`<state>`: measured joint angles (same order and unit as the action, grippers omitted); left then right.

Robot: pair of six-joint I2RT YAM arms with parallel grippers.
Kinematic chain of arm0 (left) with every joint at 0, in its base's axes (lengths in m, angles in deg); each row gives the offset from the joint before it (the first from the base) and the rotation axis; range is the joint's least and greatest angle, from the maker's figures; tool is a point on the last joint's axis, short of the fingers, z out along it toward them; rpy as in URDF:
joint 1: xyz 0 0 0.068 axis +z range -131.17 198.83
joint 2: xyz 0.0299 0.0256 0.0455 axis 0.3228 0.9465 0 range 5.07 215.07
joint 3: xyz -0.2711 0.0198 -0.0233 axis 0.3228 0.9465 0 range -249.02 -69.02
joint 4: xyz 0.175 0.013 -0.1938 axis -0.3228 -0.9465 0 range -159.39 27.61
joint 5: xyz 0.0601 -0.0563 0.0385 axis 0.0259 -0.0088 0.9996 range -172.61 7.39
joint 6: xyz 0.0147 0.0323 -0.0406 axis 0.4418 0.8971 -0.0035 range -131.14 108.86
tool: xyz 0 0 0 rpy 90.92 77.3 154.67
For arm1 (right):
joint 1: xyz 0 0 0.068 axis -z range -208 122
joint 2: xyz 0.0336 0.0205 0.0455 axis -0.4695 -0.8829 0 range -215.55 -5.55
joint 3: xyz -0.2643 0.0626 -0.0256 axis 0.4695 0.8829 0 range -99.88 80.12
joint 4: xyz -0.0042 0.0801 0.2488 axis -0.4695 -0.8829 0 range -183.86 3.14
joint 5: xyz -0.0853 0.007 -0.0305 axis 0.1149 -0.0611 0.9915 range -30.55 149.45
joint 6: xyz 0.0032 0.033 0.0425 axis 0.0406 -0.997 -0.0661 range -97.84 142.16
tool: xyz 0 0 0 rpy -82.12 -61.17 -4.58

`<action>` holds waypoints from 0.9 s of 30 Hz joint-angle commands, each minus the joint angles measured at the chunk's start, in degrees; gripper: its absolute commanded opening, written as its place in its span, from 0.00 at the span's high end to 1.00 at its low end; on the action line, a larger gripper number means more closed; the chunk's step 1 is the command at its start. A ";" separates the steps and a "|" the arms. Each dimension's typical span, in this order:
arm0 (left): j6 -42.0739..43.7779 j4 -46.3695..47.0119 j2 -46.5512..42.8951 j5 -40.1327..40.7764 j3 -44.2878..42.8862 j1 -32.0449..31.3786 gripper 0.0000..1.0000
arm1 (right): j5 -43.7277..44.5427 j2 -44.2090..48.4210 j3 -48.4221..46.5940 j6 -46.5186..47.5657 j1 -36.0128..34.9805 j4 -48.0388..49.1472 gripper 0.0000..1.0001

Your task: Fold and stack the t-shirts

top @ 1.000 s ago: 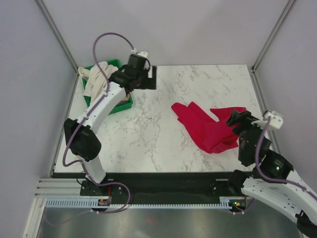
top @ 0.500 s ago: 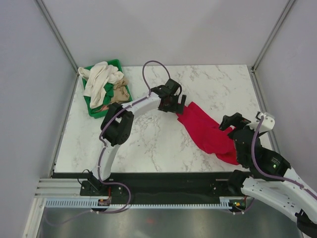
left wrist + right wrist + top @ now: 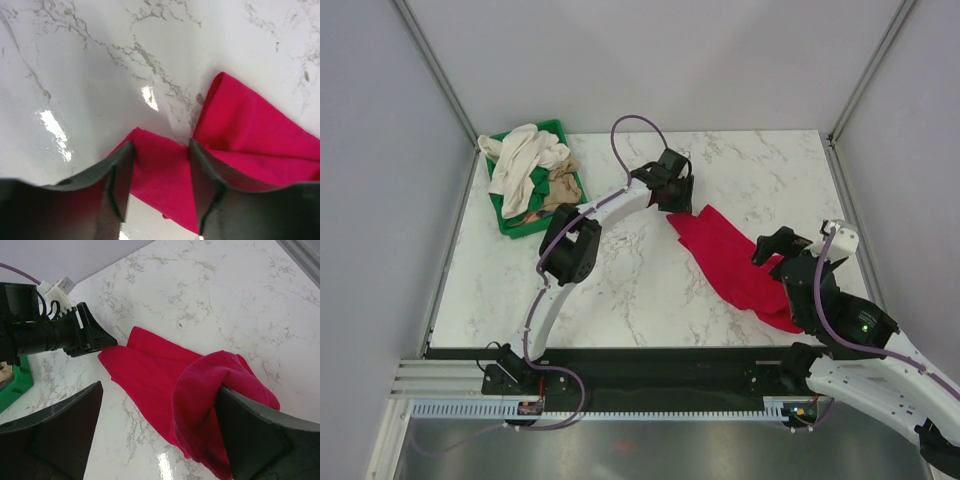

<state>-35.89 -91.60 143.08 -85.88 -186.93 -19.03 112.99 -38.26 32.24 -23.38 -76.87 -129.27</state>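
You are at the very start of the job, as far as can be seen: no shirt is folded and no stack exists.

The red t-shirt (image 3: 730, 255) lies rumpled on the white marble table (image 3: 620, 290), stretched out as a long, twisted strip between the two arms. One end of it sits at the left jaws. In the left wrist view the red cloth (image 3: 250, 130) runs from between the two fingers out beyond and to the right of them. The left jaws stand apart, straddling a corner of the fabric. The cloth lies loose in the gap, and nothing shows it pinched.

The other end of the shirt is bunched up on the table, well below the right jaws. In the right wrist view the red heap (image 3: 200, 385) shows behind the right-hand finger and spreads away ahead of the jaws, towards the left arm. The right jaws are wide apart and hold nothing.

Well away from both jaws, off to the left arm's side at the table's far corner, a cream-white shirt (image 3: 520, 160) and a tan shirt (image 3: 560, 185) lie heaped in a green tray (image 3: 508, 228), unfolded.

Left to do, by my reading: spread the red shirt flat, fold it, then fetch, fold and stack the other two.
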 commanded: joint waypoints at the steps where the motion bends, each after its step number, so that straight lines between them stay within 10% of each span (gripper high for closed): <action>1: -1.27 0.74 0.59 -0.42 -0.57 0.78 0.49 | -0.98 -0.60 0.15 0.98 -0.01 2.42 0.02; 4: -0.56 0.56 0.76 -1.39 -0.57 1.13 0.73 | -1.51 -0.87 0.77 0.98 -0.01 3.04 0.04; 5: -0.56 0.21 0.15 -1.39 -0.48 1.30 0.98 | -1.94 -1.21 0.86 1.07 -0.09 3.30 0.06; 12: 2.25 -0.93 -16.50 2.56 6.71 4.46 0.98 | -0.63 -5.08 -0.72 6.77 0.08 8.30 0.30; 16: 3.65 -4.00 -30.29 3.44 10.93 10.51 0.98 | 4.10 -11.13 -10.26 15.81 0.26 14.27 0.63; 22: 3.14 -5.07 -49.75 8.98 27.32 12.64 0.98 | 9.21 -13.26 -16.90 24.71 0.78 22.19 0.70; 27: -3.44 -1.57 -70.31 5.83 51.33 12.47 0.98 | 9.05 -7.55 -3.30 13.84 1.05 21.94 0.71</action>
<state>-35.02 -91.97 76.75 -78.77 -148.14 -5.83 120.79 -47.95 21.53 -4.69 -76.17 -107.28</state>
